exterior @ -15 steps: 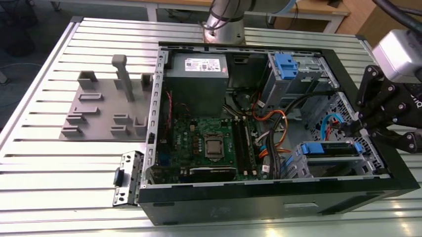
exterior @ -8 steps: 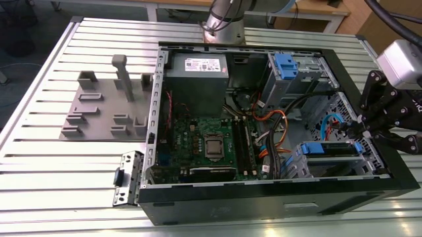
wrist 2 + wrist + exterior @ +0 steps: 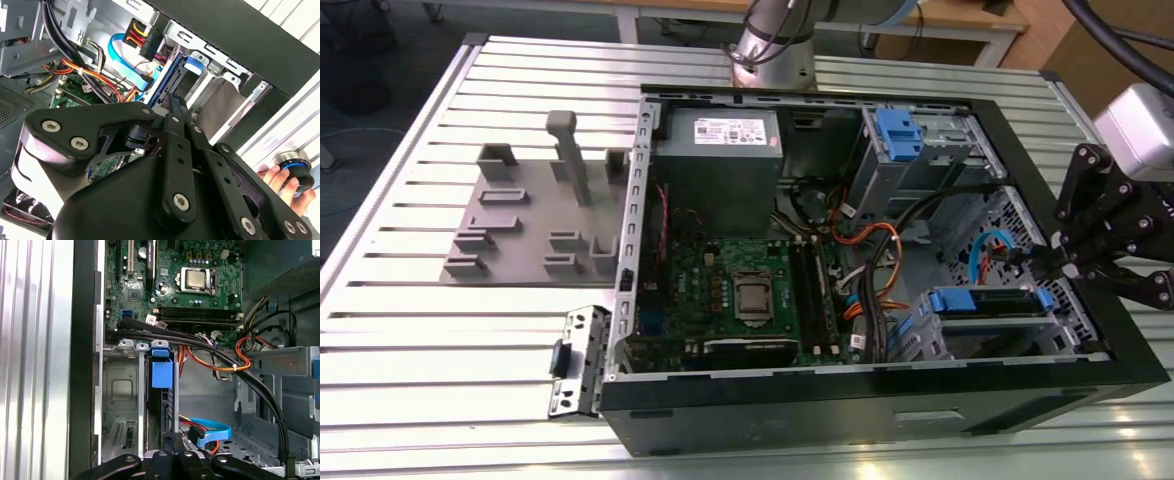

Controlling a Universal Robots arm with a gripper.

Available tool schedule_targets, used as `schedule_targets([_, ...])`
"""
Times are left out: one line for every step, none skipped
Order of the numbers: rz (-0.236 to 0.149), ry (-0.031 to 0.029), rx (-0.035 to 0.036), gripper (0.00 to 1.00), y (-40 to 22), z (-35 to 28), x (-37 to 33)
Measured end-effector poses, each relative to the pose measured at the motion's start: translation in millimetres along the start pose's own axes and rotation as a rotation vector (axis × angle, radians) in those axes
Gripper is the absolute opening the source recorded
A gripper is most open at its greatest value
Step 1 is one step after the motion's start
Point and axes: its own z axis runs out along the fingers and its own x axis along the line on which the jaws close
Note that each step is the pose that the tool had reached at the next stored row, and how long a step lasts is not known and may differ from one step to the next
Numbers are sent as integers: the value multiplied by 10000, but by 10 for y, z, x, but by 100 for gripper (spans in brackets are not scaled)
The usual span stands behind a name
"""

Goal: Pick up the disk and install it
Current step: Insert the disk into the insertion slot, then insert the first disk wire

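Claw at the case's edge, closed on the disk — edge-on in its bay, blue bracket showing.

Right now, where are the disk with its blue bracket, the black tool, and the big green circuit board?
Silver-grey disk in blue plastic bracket [image 3: 161, 374]: first wrist view, blue bracket tab.
Black tool [image 3: 1047, 262]: exterior view, between its fingertips.
Green circuit board [image 3: 734, 295]: exterior view, board centre.

lab: slatted aluminium bench, opened computer case
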Motion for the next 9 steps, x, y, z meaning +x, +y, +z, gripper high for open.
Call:
schedule_targets([2,-1,0,10,0,0,0])
schedule_targets([0,0,0,10,-1,0,0])
schedule_targets([1,-1,0,10,-2,1,0])
schedule_targets([1,-1,0,10,-2,1,0])
schedule_targets([0,-1,0,10,-3,1,0])
schedule_targets([1,-1,0,10,-3,0,0])
schedule_targets([1,-1,0,10,-3,1,0])
schedule_targets([1,-1,0,10,-3,1,0])
schedule_targets([1,-1,0,10,-3,1,0])
